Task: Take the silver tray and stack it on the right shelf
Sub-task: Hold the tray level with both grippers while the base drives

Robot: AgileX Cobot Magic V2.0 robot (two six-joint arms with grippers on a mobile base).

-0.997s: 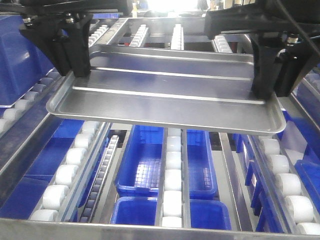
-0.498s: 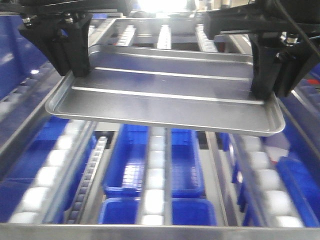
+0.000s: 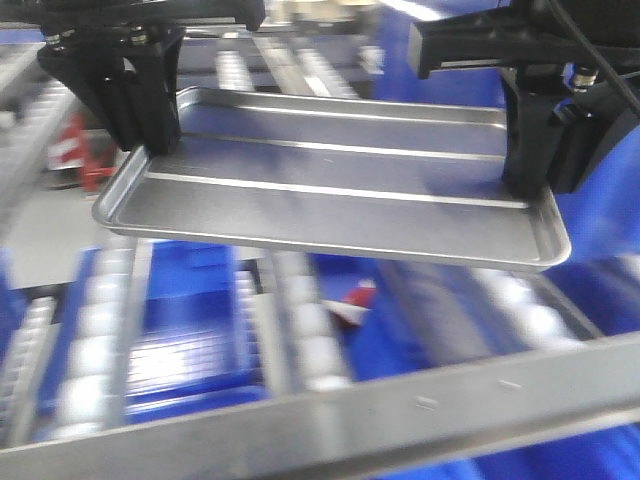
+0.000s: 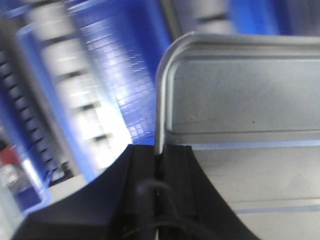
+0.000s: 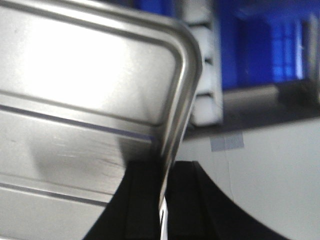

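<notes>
Over the last 1 s the rollers (image 3: 312, 345) swung sideways and blurred while the silver tray (image 3: 330, 190) stayed level, so I judged the base was turning toward the right shelf (image 3: 300, 436). My left hand (image 3: 152, 148) and right hand (image 3: 527, 188) were each clamped on a short rim of the tray, which hung in the air by the roller shelf I was turning away from, not yet set down. I could read no writing anywhere.

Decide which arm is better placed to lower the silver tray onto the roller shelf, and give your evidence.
Neither alone. The left claw clamps the silver tray by its left rim and the right claw by its right rim, holding it level, so both should lower it together.
</notes>
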